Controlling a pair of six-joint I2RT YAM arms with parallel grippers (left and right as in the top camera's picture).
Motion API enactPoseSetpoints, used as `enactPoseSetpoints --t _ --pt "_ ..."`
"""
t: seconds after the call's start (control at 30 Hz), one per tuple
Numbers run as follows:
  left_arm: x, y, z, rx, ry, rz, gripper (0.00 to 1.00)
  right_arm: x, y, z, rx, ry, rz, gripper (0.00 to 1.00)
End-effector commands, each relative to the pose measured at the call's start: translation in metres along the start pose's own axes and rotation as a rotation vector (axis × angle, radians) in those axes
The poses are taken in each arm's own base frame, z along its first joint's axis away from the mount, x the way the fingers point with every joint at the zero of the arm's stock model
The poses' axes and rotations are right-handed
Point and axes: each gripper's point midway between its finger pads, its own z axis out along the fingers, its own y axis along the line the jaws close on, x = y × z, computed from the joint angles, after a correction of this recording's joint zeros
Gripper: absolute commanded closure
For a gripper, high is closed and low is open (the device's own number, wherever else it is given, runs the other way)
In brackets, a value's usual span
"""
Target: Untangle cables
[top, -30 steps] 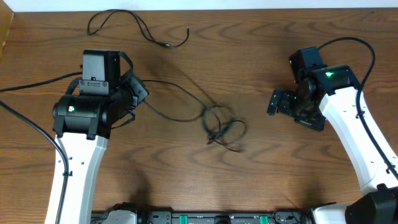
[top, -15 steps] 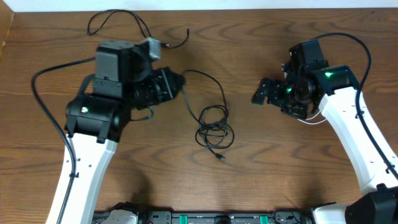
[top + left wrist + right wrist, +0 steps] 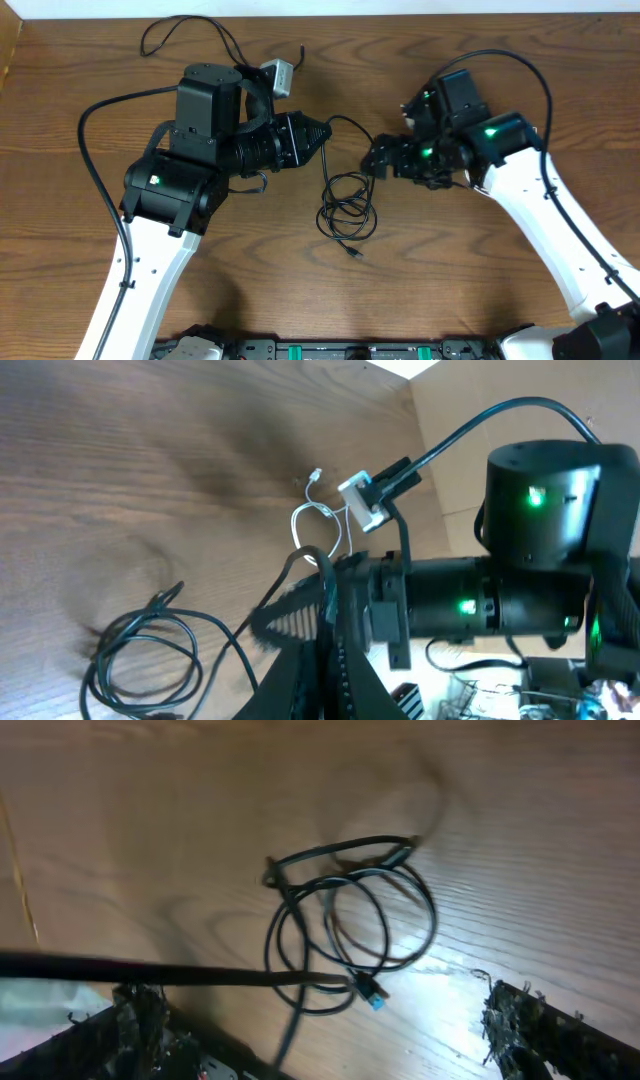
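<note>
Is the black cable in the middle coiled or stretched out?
Coiled: the black cable lies in overlapping loops, one strand leading up to the left gripper.

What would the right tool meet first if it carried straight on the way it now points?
Most likely the black cable: a strand crosses just ahead of the open right tool, running to the shut left tool, which comes next. Depth is unclear, so it might miss the strand.

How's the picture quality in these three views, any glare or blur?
Right wrist view: bright glare on the brown wooden table beside the coiled thin black cable; the fingers of the open right pincer are blurred. Left wrist view: soft overall. Overhead view: sharp, with soft shadows.
</note>
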Motion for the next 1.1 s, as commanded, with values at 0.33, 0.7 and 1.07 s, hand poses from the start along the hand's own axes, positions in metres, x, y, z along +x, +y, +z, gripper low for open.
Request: enactPoseSetpoints --t 0.33,0.7,1.07 --pt "-0.022 -0.140 -0.056 0.637 0.017 0.094 0.93 -0.010 -0.030 0.012 0.246 -0.131 0.074 0.01" --pt "-0.054 -0.184 -0.150 0.794 -0.248 0.222 0.93 0.001 -0.089 0.021 0.478 -0.179 0.147 0.01" --pt "-0.108 -0.064 -0.189 0.468 -0.446 -0.029 0.93 0.021 -0.130 0.011 0.557 -0.121 0.270 0.01"
